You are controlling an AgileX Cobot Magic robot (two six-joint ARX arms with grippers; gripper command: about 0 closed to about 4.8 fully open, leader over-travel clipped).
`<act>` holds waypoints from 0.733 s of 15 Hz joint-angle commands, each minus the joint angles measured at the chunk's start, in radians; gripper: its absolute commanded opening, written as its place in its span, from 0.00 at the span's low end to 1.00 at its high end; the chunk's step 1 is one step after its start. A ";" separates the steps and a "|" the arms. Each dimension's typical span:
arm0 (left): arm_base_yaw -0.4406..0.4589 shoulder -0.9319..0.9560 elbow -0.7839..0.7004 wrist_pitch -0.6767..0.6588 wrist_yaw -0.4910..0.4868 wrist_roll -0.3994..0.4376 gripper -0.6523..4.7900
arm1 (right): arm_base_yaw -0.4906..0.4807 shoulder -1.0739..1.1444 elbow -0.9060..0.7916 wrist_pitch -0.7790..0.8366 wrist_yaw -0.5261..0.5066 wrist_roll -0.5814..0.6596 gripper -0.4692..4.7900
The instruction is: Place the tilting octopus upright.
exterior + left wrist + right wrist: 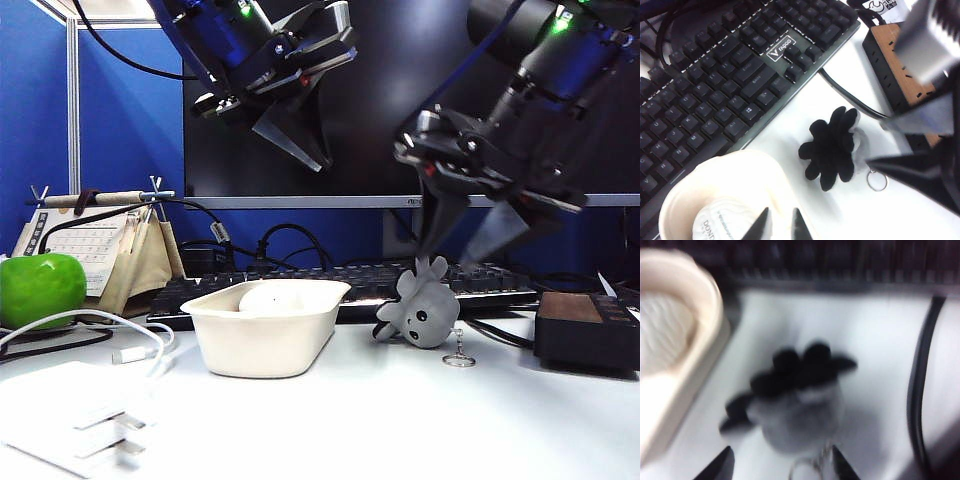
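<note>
White desk (420, 420) fronts a black keyboard (350, 285) and a dark monitor, with blue panels behind. Between the keyboard and a brown power strip (585, 325) lies the octopus (425, 310), tipped over so its dark underside and tentacles point up and back, its keyring (459, 357) on the desk beside it. Directly above it hangs the right gripper (470, 235), jaws spread wide and empty, fingers straddling the toy, likely lined up to descend and grasp it. The left gripper (300, 135) is parked high over the tray (265, 340), nearly closed and empty, seemingly kept clear of the work.
</note>
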 commanded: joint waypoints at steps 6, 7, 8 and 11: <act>0.000 -0.005 0.004 0.008 -0.003 0.003 0.23 | 0.000 0.054 0.005 -0.070 -0.031 -0.008 0.56; 0.000 -0.005 0.004 0.008 -0.003 0.003 0.23 | 0.000 0.081 0.005 -0.069 -0.032 -0.008 0.56; 0.000 -0.005 0.004 0.007 -0.003 0.003 0.23 | 0.000 0.124 0.005 -0.058 -0.031 -0.053 0.56; 0.000 -0.005 0.004 0.008 -0.003 0.003 0.23 | 0.000 0.148 0.005 -0.003 -0.031 -0.093 0.56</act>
